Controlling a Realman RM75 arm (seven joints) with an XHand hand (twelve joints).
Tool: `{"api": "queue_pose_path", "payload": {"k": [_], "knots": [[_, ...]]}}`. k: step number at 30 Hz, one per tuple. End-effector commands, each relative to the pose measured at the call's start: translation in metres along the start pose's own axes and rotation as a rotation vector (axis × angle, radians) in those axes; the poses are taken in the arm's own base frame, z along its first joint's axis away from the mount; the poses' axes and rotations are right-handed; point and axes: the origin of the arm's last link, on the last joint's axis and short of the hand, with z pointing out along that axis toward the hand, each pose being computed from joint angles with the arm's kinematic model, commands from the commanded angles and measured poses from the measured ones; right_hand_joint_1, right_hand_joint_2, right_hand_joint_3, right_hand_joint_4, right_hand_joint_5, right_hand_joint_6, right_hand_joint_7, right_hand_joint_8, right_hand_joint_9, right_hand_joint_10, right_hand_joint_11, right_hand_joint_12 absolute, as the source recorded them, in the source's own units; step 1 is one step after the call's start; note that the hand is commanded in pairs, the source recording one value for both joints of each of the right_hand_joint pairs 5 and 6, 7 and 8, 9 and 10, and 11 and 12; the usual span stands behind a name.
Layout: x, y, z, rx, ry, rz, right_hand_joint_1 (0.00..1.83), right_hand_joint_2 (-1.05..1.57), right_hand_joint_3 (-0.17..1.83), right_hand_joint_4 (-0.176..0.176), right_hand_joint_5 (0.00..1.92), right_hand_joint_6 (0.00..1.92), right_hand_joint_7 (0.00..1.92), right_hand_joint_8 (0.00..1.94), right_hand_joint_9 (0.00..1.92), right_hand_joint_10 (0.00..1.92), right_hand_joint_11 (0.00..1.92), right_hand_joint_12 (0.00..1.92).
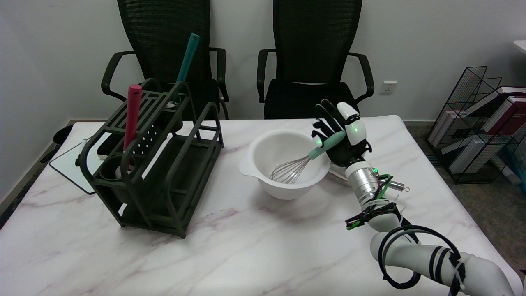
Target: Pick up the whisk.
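The whisk [292,169] stands tilted in the white bowl [263,144] at the table's middle. Its wire head lies in the bowl and its mint-green handle [326,146] leans over the right rim. My right hand [344,136] is at the bowl's right side, palm toward the bowl, fingers stretched up and apart. The handle's end lies across the palm, and no finger is curled around it.
A dark green rack [164,164] stands left of the bowl, holding a red-handled tool [132,115] and a teal-handled tool [187,61]. A flat white board [70,166] lies at the left edge. Two black chairs [312,61] stand behind the table, and a wire book basket [481,123] is on the floor at right.
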Motion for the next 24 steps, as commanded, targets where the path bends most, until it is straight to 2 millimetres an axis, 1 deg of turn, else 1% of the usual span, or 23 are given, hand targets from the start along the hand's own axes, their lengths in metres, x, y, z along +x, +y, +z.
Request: {"api": "queue_pose_path", "payload": {"k": [1, 3, 4, 5, 6, 9, 11, 14, 16, 18, 21, 24], "knots": [[-0.004, -0.003, 0.001, 0.03, -0.01, -0.016, 0.67, 0.85, 0.71, 0.0, 0.68, 0.68, 0.65, 0.65, 1.18, 1.18, 1.67, 1.67], [-0.006, -0.004, 0.002, 0.037, -0.015, -0.015, 0.67, 0.86, 0.7, 0.0, 0.74, 0.74, 0.75, 0.75, 1.21, 1.21, 1.68, 1.68], [-0.007, -0.004, 0.003, 0.04, -0.018, -0.013, 0.67, 0.87, 0.7, 0.0, 0.79, 0.79, 0.86, 0.86, 1.22, 1.22, 1.69, 1.69], [-0.008, -0.004, 0.004, 0.041, -0.02, -0.012, 0.67, 0.88, 0.71, 0.0, 0.88, 0.88, 1.0, 1.0, 1.27, 1.27, 1.7, 1.7], [-0.009, -0.004, 0.004, 0.041, -0.022, -0.011, 0.68, 0.88, 0.71, 0.0, 0.95, 0.95, 1.09, 1.09, 1.31, 1.31, 1.71, 1.71], [-0.011, -0.003, 0.005, 0.041, -0.027, -0.008, 0.68, 0.88, 0.72, 0.0, 1.2, 1.2, 1.27, 1.27, 1.41, 1.41, 1.74, 1.74], [-0.013, -0.003, 0.006, 0.04, -0.03, -0.006, 0.68, 0.88, 0.73, 0.0, 1.25, 1.25, 1.31, 1.31, 1.44, 1.44, 1.75, 1.75], [-0.014, -0.003, 0.006, 0.041, -0.033, -0.005, 0.69, 0.79, 0.77, 0.0, 1.32, 1.32, 1.35, 1.35, 1.45, 1.45, 1.75, 1.75], [-0.014, -0.002, 0.006, 0.04, -0.034, -0.006, 0.71, 0.67, 0.83, 0.0, 1.35, 1.35, 1.38, 1.38, 1.46, 1.46, 1.76, 1.76], [-0.014, -0.002, 0.007, 0.039, -0.037, -0.008, 0.72, 0.61, 0.84, 0.0, 1.37, 1.37, 1.4, 1.4, 1.47, 1.47, 1.76, 1.76], [-0.016, -0.002, 0.007, 0.034, -0.044, -0.015, 0.74, 0.54, 0.81, 0.0, 1.44, 1.44, 1.52, 1.52, 1.53, 1.53, 1.76, 1.76], [-0.016, -0.002, 0.007, 0.034, -0.046, -0.018, 0.77, 0.56, 0.75, 0.0, 1.64, 1.64, 1.7, 1.7, 1.63, 1.63, 1.77, 1.77]]}}
